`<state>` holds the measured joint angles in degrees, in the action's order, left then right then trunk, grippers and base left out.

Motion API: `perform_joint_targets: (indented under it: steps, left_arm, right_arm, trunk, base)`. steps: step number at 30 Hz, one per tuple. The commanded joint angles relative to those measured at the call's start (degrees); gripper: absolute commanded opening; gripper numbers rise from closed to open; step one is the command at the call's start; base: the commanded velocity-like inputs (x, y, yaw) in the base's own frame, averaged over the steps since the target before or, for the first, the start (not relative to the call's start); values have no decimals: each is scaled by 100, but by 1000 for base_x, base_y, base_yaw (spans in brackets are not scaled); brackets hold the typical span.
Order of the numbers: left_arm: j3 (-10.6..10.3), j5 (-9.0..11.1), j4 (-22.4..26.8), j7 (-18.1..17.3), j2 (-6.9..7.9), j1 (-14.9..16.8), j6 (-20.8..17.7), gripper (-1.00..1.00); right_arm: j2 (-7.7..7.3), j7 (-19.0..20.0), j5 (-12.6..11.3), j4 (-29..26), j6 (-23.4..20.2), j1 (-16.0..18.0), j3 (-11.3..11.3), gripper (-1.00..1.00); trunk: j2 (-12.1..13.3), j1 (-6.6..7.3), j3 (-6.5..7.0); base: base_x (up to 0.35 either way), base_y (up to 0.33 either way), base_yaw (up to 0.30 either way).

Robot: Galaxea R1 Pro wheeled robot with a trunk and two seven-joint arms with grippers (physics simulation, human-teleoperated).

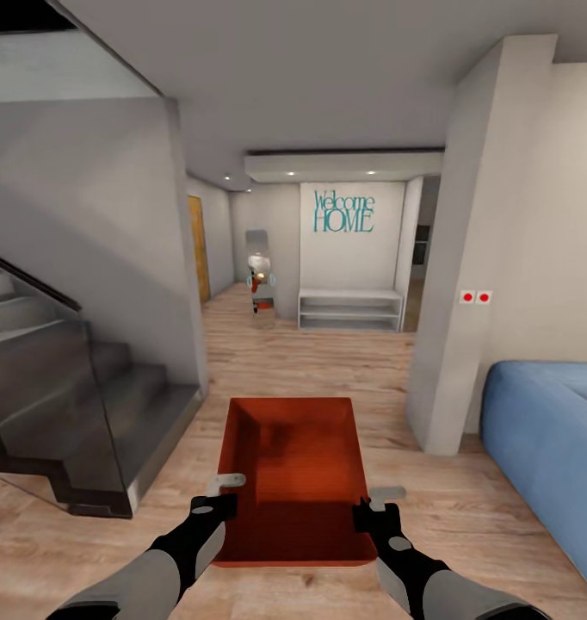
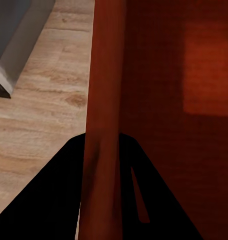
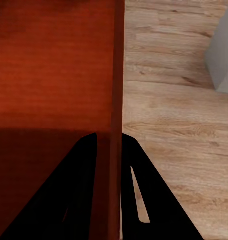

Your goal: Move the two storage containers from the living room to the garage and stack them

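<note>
Orange-red bin (image 1: 298, 469), dead ahead at 12 o'clock: rigid, thin-walled, probably light. Left tool (image 1: 214, 508) and right tool (image 1: 373, 515) each pinch a side wall.

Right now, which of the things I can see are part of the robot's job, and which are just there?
Part of the job:
orange-red rectangular storage container
left gripper, shut on its wall
right gripper, shut on the opposite wall

Just there:
blue sofa
grey staircase
white shelf bench
teal "Welcome HOME" lettering
</note>
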<state>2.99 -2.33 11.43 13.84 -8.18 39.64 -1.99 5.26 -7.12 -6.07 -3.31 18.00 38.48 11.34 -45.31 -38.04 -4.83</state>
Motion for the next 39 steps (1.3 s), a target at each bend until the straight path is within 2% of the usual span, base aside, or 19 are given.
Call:
perform_joint_targets:
  steps: [1, 39]
  left_arm:
    - [149, -22, -10, 48, 18, -1, -27, -100]
    - [149, -22, -10, 48, 18, -1, -24, -100]
  right_arm:
    - [-8, -88, -96, -12, 186, 10, -396, -100]
    - [-2, -88, -97, -12, 186, 10, -395, -100]
  trunk:
    - [-7, -5, -9]
    - [-7, -5, -9]
  base:
    - [321, 0, 0]
    - [321, 0, 0]
